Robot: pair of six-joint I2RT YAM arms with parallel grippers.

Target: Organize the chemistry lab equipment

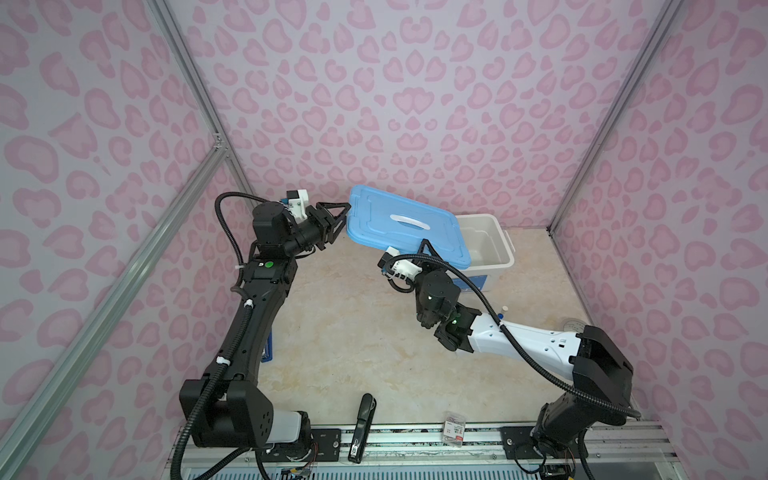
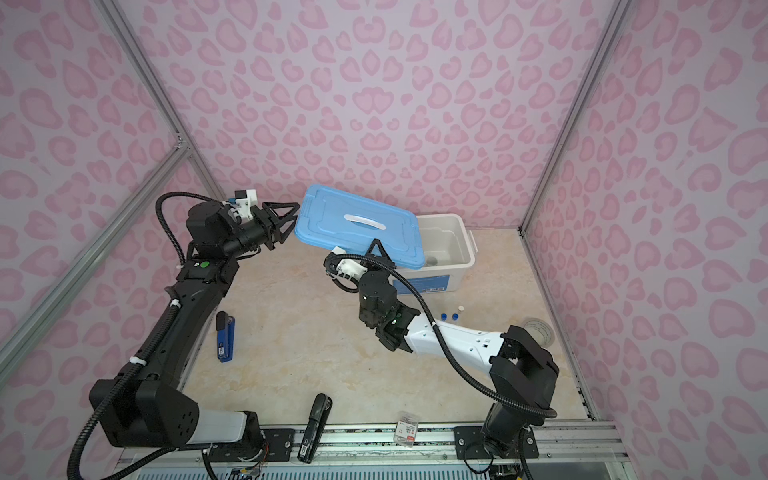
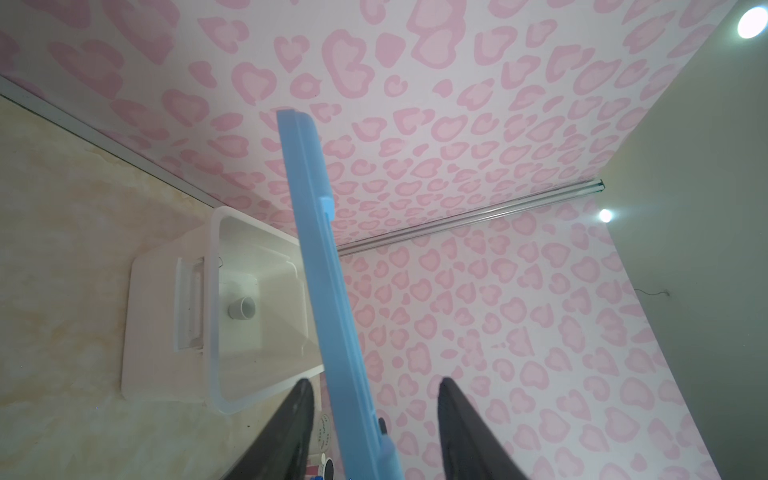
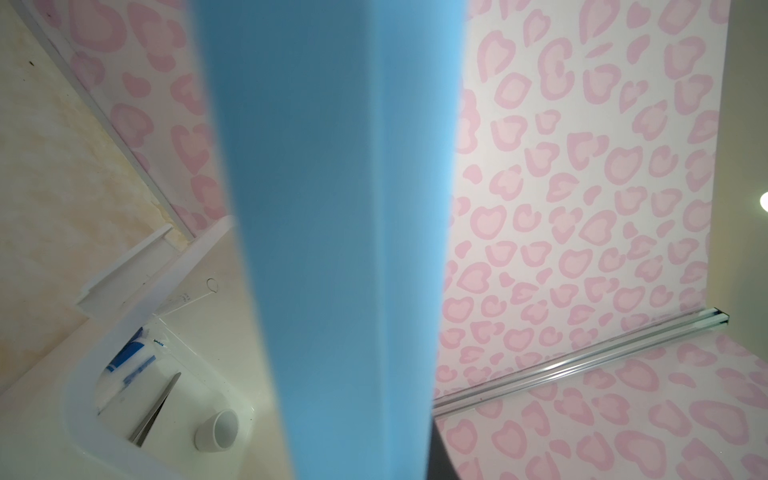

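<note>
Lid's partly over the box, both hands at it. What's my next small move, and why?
Probably close the left hand on the blue lid: its jaws stand open astride the lid's corner, gripping nothing, while the right hand is clamped on the near edge.

three walls (image 1: 415, 83) close in the space, all papered pale lilac with pink heart-like blotches. silver aluminium struts (image 1: 199, 95) run up the two back corners, and another slants across the left wall. the tabletop (image 1: 353, 332) is glossy cream with a marbled look. a metal rail (image 1: 407, 436) lies along its near edge. the left wrist view shows two bright round lights (image 3: 754, 23) glaring on a plain, pale greenish surface (image 3: 685, 208).
</note>
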